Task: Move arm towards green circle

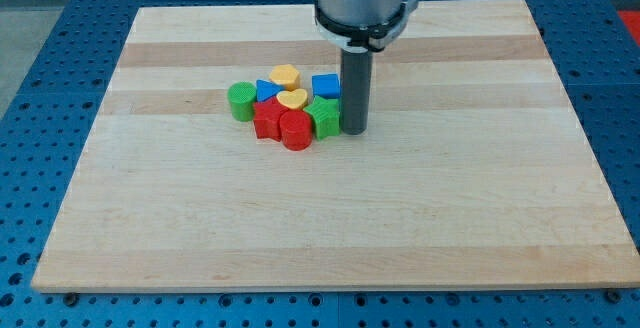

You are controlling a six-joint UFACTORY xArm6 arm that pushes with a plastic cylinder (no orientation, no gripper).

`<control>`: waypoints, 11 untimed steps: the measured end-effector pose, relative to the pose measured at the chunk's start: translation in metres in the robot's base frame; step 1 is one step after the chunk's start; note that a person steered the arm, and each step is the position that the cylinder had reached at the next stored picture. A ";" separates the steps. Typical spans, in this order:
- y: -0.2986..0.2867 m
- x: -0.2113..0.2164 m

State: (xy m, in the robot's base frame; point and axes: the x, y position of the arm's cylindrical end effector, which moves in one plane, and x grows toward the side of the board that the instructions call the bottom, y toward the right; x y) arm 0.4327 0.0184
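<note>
My tip (354,130) rests on the board (480,228) at the right edge of a tight cluster of blocks, just beside the green star (325,118) and apparently touching it; being a bare rod, it has nothing to spread, close or pinch, and it holds nothing. The green circle (241,101) sits on the opposite, left end of the cluster, touching or nearly touching the blue triangle (267,91). Between it and my tip lie the red star (267,120), the red cylinder (295,129), the yellow heart (292,99), a yellow block (285,75) whose shape I cannot quite make out, and the blue cube (326,86). The main risk, as I judge it, is a straight run leftward: that would plough the green star into the reds and shove the whole pack, likely carrying the green circle away ahead of it. A detour below the cluster looks safer, though passing too close could clip the red cylinder, which sticks out lowest. Going round the top could nudge the blue cube or the yellow block. The board is pale wood in lengthwise strips, smooth and flat, so blocks should slide easily once bumped. There is plenty of open wood on every side of the cluster. Around the board is a blue perforated table (40,88), and a strip of pale floor shows at the view's top corners.
</note>
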 end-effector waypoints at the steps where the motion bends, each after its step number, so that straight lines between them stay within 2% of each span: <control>1: -0.002 0.000; 2: 0.009 0.010; 3: 0.019 0.062; 4: -0.043 0.096; 5: -0.127 0.106; 6: -0.188 0.083; 7: -0.190 0.024; 8: -0.190 -0.001; 9: -0.190 -0.010; 11: -0.153 -0.014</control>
